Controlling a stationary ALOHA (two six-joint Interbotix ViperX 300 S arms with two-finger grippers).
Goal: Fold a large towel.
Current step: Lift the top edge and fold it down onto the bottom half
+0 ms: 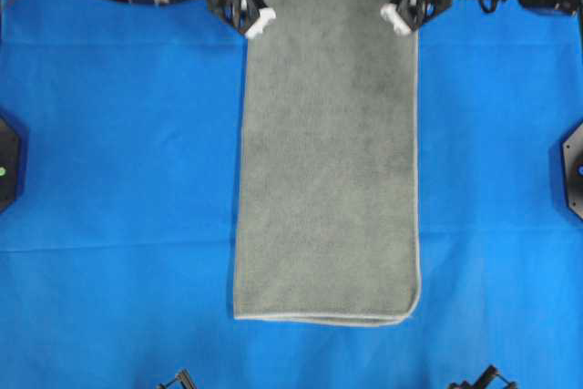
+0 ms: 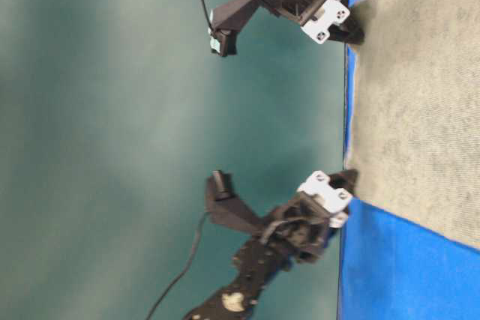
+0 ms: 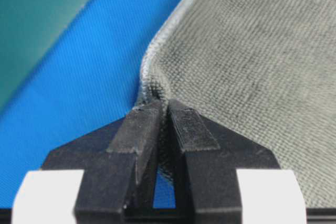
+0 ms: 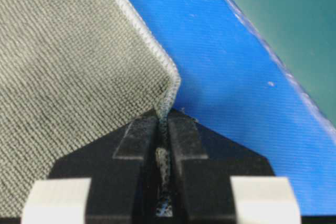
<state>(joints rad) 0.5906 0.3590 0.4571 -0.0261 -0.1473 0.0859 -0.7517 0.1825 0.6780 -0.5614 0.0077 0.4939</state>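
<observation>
Towel [image 1: 328, 152] lay flat on blue cloth [image 1: 109, 179], left hand [image 1: 258, 8] pinched its far-left corner, right hand [image 1: 398, 5] pinched its far-right corner.

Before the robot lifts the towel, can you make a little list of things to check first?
1. Left tool pinched on the towel edge: ok.
2. Right tool pinched on the other edge: ok, hem between its fingers.
3. Both tools at the same end of the towel: ok, at the two top corners in the overhead view.
4. Towel flat, not bunched: ok, except small puckers at the pinches.
5. Nothing lying on the towel: ok.
6. Grip strong enough for lifting: cannot tell.
</observation>
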